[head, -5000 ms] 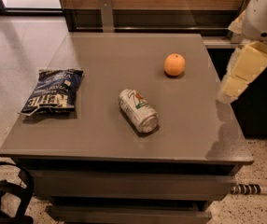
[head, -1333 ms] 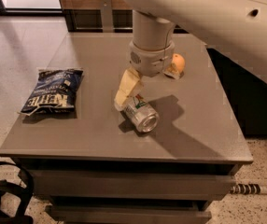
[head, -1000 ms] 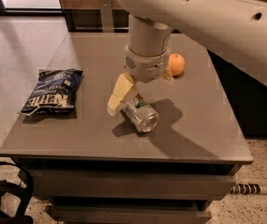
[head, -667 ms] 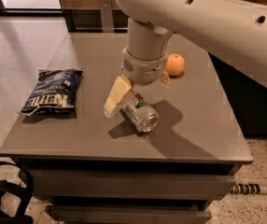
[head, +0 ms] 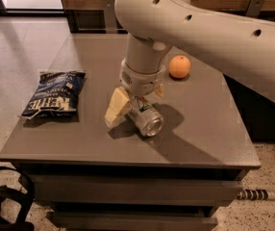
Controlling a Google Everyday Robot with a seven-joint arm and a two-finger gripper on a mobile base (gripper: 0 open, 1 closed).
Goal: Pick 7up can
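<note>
The 7up can (head: 147, 119) lies on its side near the middle of the grey table (head: 205, 138), its shiny end facing the front right. My gripper (head: 136, 108) hangs straight down over the can's far end. Its cream fingers are open and stand on either side of the can: one finger (head: 116, 108) is at the can's left and the other is partly hidden at the right. The large white arm (head: 209, 28) covers the can's far end. I cannot tell whether the fingers touch the can.
A round orange (head: 179, 66) sits at the back right of the table, just behind the gripper. A dark blue chip bag (head: 55, 97) lies flat at the left. A black strap (head: 7, 191) shows on the floor at the lower left.
The arm swung in from the right, and over the last second the gripper has sunk lower around the can. The can, the orange and the bag have not moved.
</note>
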